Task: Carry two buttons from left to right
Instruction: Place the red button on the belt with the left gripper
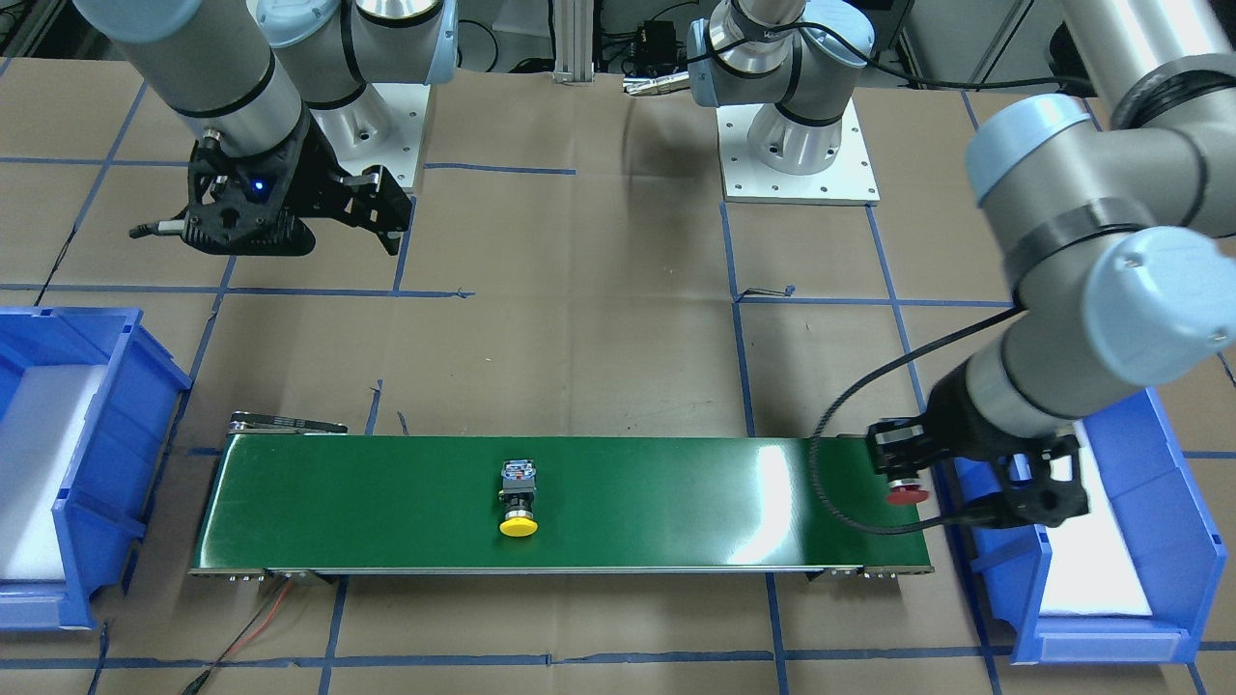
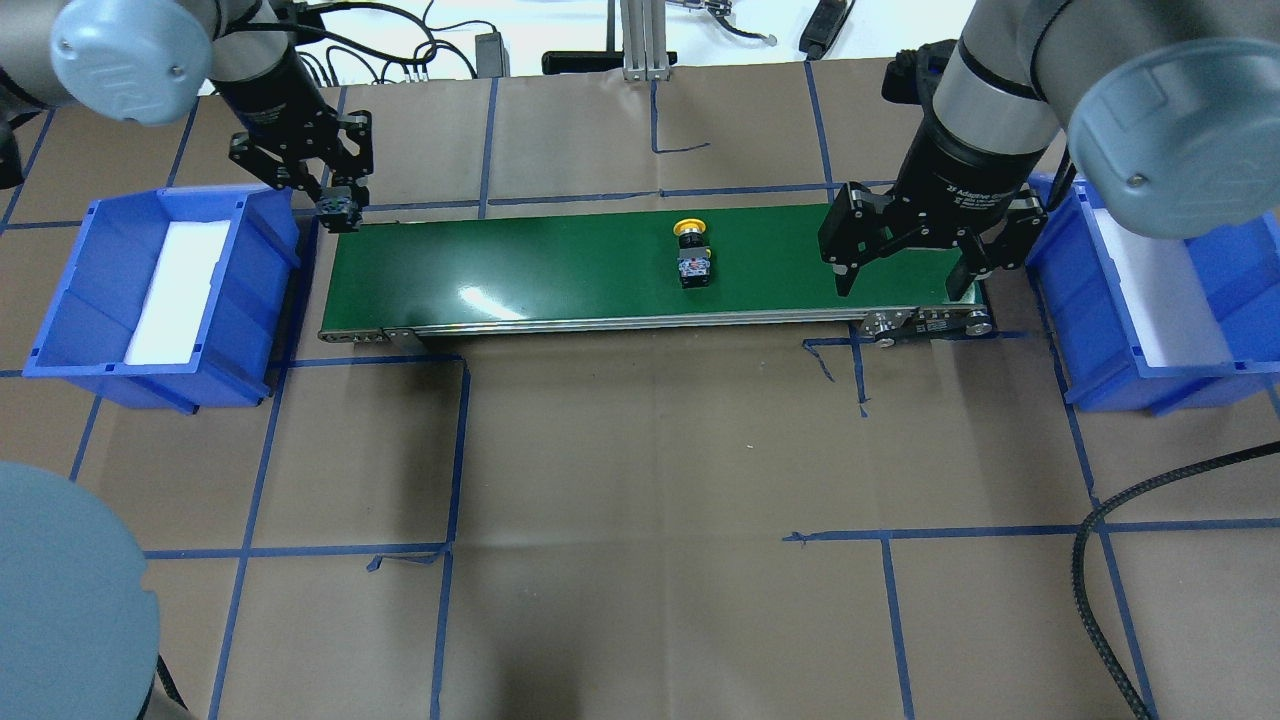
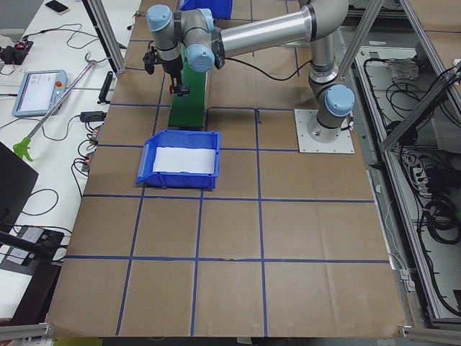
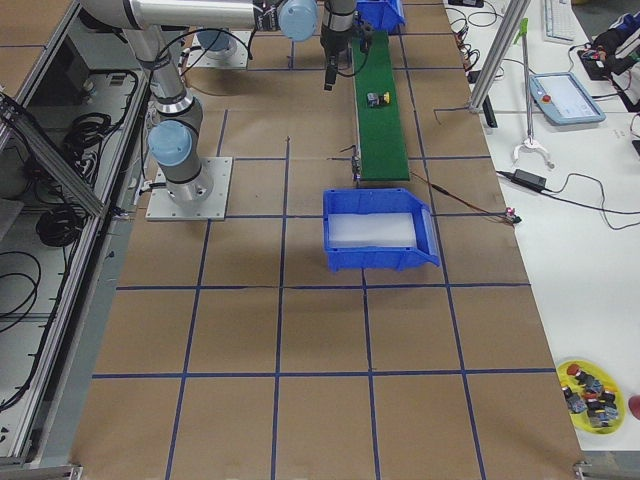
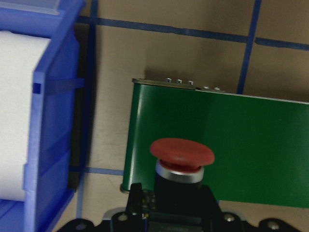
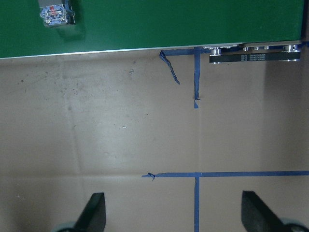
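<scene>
The yellow button (image 2: 691,250) lies on its side near the middle of the green conveyor belt (image 2: 540,270); it also shows in the front view (image 1: 518,502), and its grey block shows in the right wrist view (image 6: 56,13). My left gripper (image 2: 338,212) is shut on the red button (image 1: 908,496) and holds it over the belt's left end, next to the left bin. The red cap shows in the left wrist view (image 5: 182,153). My right gripper (image 2: 905,285) is open and empty, high above the table beside the belt's right part; its fingers (image 6: 94,212) frame bare table.
A blue bin (image 2: 255,300) with a white foam liner stands at the belt's left end. A matching blue bin (image 2: 1085,300) stands at the right end. Brown paper with blue tape lines covers the table. A black cable (image 2: 1110,520) lies at the near right.
</scene>
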Robot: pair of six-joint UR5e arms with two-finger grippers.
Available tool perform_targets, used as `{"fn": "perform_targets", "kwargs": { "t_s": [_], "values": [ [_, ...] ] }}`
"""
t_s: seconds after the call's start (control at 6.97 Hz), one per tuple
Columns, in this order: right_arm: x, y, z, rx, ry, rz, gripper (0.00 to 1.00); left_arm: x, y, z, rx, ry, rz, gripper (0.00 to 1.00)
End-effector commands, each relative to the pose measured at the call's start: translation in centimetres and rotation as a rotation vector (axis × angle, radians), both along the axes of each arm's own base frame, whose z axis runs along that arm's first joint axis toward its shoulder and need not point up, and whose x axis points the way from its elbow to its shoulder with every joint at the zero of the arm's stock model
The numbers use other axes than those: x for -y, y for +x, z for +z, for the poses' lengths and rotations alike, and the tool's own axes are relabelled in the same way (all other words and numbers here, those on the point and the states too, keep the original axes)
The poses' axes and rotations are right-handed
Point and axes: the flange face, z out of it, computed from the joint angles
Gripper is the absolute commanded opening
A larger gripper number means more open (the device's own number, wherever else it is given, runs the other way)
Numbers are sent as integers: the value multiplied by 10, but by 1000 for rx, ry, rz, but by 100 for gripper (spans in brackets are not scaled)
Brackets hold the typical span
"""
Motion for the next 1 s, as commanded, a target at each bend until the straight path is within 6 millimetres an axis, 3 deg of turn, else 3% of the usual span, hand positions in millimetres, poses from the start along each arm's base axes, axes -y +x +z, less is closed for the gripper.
{"fn": "perform_targets", "kwargs": {
  "t_s": [0.0, 0.29, 0.43, 0.57, 0.72, 0.86],
  "values": [
    [20, 0, -8, -1, 7, -1, 100, 9, -30, -38, 3, 34, 25, 18],
    [36, -1, -18, 1, -15, -4, 100, 12, -32, -83, 6, 15, 46, 18],
    [47, -1, -34, 1, 3, -4, 100, 5, -33, -101, 8, -41, 48, 18],
    [55, -2, -34, 0, 0, -4, 100, -6, -34, -116, 9, -56, 48, 18],
    [59, -2, -31, 0, -6, -4, 100, -12, -33, -116, 9, -59, 59, 23],
    [63, -2, -36, 0, 3, -4, 100, -12, -35, -112, 8, -65, 65, 69]
  ]
}}
